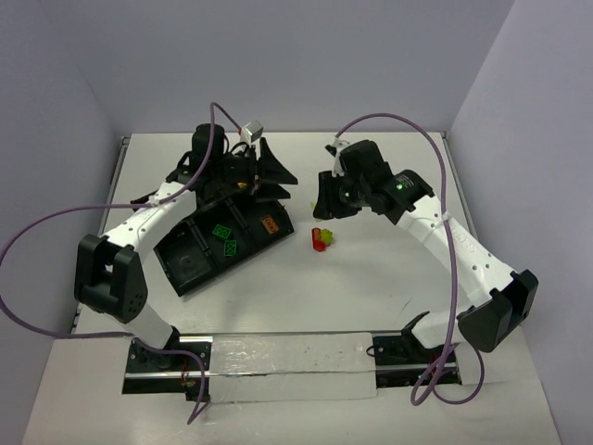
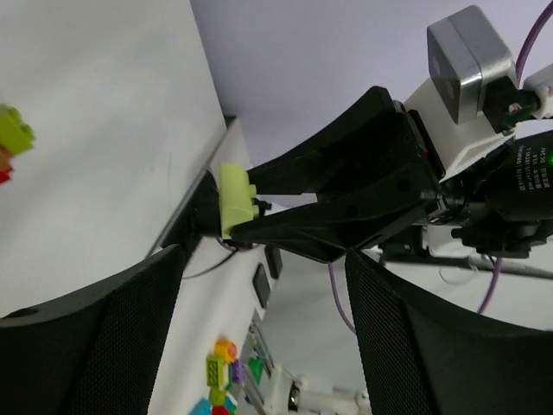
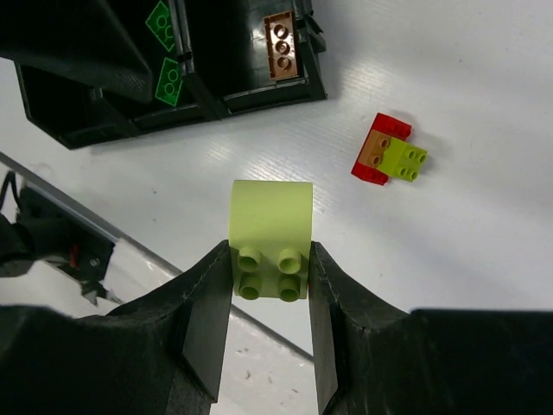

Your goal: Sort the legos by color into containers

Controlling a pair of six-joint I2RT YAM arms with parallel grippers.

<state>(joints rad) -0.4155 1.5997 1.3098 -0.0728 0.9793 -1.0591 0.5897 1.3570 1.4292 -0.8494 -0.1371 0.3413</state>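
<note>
Right tool pinches a yellow-green brick, likely for carrying to the tray; left tool gapes wide, empty.

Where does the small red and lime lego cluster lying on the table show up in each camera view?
Top external: lego cluster near centre, just right of the black tray.
Left wrist: lego cluster at the far left edge, upper half, partly cut off.
Right wrist: lego cluster upper right, beyond the jaws.
Shared landmark: the right gripper, shut on a pale green brick, appears in all three.
</note>
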